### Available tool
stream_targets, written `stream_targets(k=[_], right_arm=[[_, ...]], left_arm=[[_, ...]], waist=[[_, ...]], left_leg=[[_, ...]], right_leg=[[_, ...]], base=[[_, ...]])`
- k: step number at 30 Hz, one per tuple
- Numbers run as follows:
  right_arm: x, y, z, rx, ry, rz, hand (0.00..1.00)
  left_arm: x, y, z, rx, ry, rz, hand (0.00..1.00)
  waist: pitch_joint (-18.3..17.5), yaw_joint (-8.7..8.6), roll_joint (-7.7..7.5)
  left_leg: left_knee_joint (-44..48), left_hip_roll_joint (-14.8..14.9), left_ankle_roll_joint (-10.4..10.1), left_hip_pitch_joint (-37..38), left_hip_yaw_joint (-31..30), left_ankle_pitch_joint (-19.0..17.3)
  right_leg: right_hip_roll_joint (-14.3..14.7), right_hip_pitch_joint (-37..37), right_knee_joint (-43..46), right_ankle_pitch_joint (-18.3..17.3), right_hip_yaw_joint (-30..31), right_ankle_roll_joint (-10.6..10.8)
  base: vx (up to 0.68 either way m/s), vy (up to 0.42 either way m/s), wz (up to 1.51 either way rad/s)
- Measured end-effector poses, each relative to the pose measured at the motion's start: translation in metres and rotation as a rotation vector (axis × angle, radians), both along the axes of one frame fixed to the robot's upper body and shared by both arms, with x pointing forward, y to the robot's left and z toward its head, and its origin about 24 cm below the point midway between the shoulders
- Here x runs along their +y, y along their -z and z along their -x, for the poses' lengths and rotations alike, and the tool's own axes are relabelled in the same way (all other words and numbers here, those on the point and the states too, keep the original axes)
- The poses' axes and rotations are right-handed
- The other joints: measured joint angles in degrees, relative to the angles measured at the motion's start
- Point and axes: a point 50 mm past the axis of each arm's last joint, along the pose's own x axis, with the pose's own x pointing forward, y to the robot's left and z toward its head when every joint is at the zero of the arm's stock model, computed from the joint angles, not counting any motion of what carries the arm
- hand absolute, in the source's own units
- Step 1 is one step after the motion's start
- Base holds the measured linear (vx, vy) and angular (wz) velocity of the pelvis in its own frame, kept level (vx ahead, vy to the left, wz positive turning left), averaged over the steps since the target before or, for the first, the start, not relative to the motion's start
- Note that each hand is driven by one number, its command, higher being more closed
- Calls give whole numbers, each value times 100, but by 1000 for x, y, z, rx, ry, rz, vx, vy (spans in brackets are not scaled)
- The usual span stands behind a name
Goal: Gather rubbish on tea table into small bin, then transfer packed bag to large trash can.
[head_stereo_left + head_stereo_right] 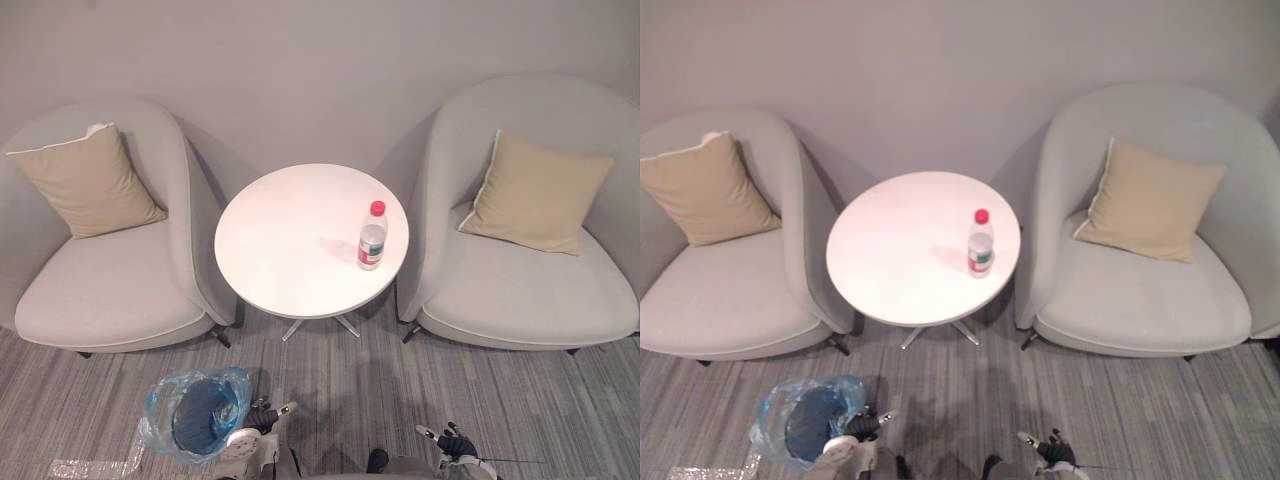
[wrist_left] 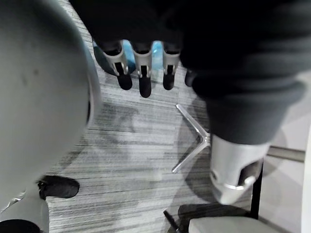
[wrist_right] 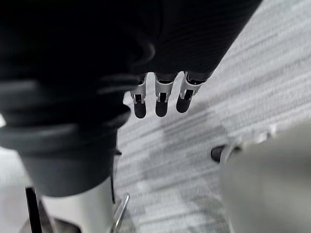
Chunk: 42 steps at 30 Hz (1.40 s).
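Observation:
A clear plastic bottle (image 1: pixel 371 237) with a red cap stands upright on the right side of the round white tea table (image 1: pixel 290 240). On the carpet in front of the table, to the left, sits the small bin (image 1: pixel 198 414) lined with a blue bag. My left hand (image 1: pixel 262 418) hangs low just right of the bin, its fingers (image 2: pixel 142 73) straight and holding nothing. Low at the right, my right hand (image 1: pixel 450 442) hangs over the carpet, fingers (image 3: pixel 160 99) straight and empty. Both hands are well short of the table.
Two grey armchairs flank the table, the left one (image 1: pixel 110 285) and the right one (image 1: pixel 530 290), each with a beige cushion. The table's metal foot (image 1: pixel 320 325) spreads on the striped carpet. A clear plastic wrapper (image 1: pixel 95 467) lies on the floor left of the bin.

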Motion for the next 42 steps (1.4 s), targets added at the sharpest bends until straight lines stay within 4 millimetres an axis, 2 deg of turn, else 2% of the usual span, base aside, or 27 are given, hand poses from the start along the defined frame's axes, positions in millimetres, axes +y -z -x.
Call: stream_targets(k=[1,2,4,6,7,8,9,10,11,12,13,14,16,17,18,20,22,28,32,36,39,42], right_arm=[[5,2,3,11,-4,-14,0],[7,3,4,20,-4,-21,0],[10,5,6,33,-8,-27,0],[11,5,7,38,-18,-26,0],[10,5,6,37,-22,-23,0],[7,4,6,36,-26,-19,0],[6,3,3,32,-37,-10,0],[5,3,1,25,-38,-8,0],[6,3,0,24,-43,-8,0],[7,3,0,26,-56,-7,0],[8,3,-1,26,-62,-7,0],[8,3,-2,23,-68,-7,0],[8,1,-4,12,-78,-2,0],[9,3,-1,26,-92,-1,0],[4,2,0,33,-92,12,0],[-4,1,1,44,-95,34,0],[-8,1,2,49,-94,42,0],[-8,1,2,60,-130,67,0],[-3,1,-1,64,-190,95,0],[0,-12,-23,-35,-290,189,0],[-1,-26,-43,-140,-314,254,0],[0,-36,-55,-202,-318,276,0]], left_arm=[[4,2,4,14,6,-13,0],[9,1,3,16,10,-25,0],[15,0,1,13,10,-40,0],[20,2,5,31,10,-53,0],[21,3,7,41,9,-56,0],[22,5,12,58,9,-57,0],[22,6,17,74,18,-61,0],[23,7,19,81,35,-68,0],[25,7,22,91,57,-80,0],[27,8,25,101,72,-89,0],[27,8,26,104,75,-91,0],[26,8,25,104,80,-90,0],[25,8,25,104,91,-91,0],[28,8,25,104,107,-103,0],[22,9,24,110,112,-93,0],[14,10,26,112,114,-73,0],[10,12,30,129,113,-64,0],[12,12,31,130,113,-74,0],[20,12,31,136,118,-100,0],[26,11,31,135,128,-125,0],[28,11,31,134,141,-148,0],[28,10,30,130,155,-156,0]], waist=[[-116,14,-154],[-101,12,-239],[-78,98,-306],[-83,105,-321],[-84,117,-292],[-90,116,-266],[-117,112,-232],[-136,88,-233],[-175,-39,-256],[-224,-83,-312],[-231,-93,-320],[-224,-120,-291],[-213,-172,-244],[-275,-186,-379],[-317,-149,-204],[-329,-87,7],[-346,-108,99],[-362,-143,50],[-410,-93,-104],[-383,-78,-243],[-386,-75,-290],[-389,-66,-309]], left_leg=[[-397,-231,82,160,-9,135],[-448,-315,146,174,17,144],[-348,-394,257,184,88,73],[-329,-486,331,342,134,-94],[-350,-512,317,441,150,-237],[-468,-495,299,624,223,-404],[-679,-527,295,850,268,-425],[-766,-561,346,952,267,-369],[-832,-629,364,1037,257,-351],[-850,-655,368,1106,241,-355],[-860,-649,368,1142,183,-354],[-857,-569,365,1172,29,-353],[-841,-431,341,1191,-249,-346],[-840,-524,244,1200,-437,-373],[-861,-366,130,1231,-603,-410],[-963,-244,57,1292,-677,-366],[-1113,-178,-37,1417,-696,-302],[-1143,-237,-63,1523,-840,-221],[-1130,-359,-23,1373,-857,-191],[-1059,-533,26,1351,-990,-159],[-1056,-581,34,1269,-1007,-155],[-1096,-578,34,1266,-1049,-155]], right_leg=[[-77,24,-194,42,181,109],[-118,80,-348,87,264,169],[-190,174,-466,120,390,215],[-280,275,-431,88,477,277],[-308,227,-190,-3,553,381],[-386,-20,486,-135,657,543],[-494,-415,1356,-174,709,602],[-592,-671,1867,-243,692,596],[-721,-856,2201,-384,603,467],[-769,-941,2183,-497,500,401],[-740,-989,2110,-550,446,372],[-574,-1094,1861,-587,460,320],[-271,-1184,1163,-410,685,271],[-216,-1113,492,410,887,156],[-102,-991,463,407,745,67],[40,-787,146,430,699,32],[135,-602,-71,461,654,-15],[152,-146,-659,629,565,4],[88,-103,-1055,904,547,47],[-52,80,-1339,1111,535,132],[-91,60,-1454,1234,530,155],[-83,59,-1488,1294,528,149]], base=[[240,102,16],[237,107,18],[208,110,-7],[171,88,-17],[135,100,-36],[158,128,-47],[191,148,-35],[151,105,-7],[184,54,21],[176,0,27],[284,-88,38],[237,-120,52],[221,-161,70],[290,-200,72],[302,-184,56],[210,-119,16],[164,-94,1],[62,-11,9],[-19,55,6],[-40,60,7],[-91,48,6],[-117,6,5]])
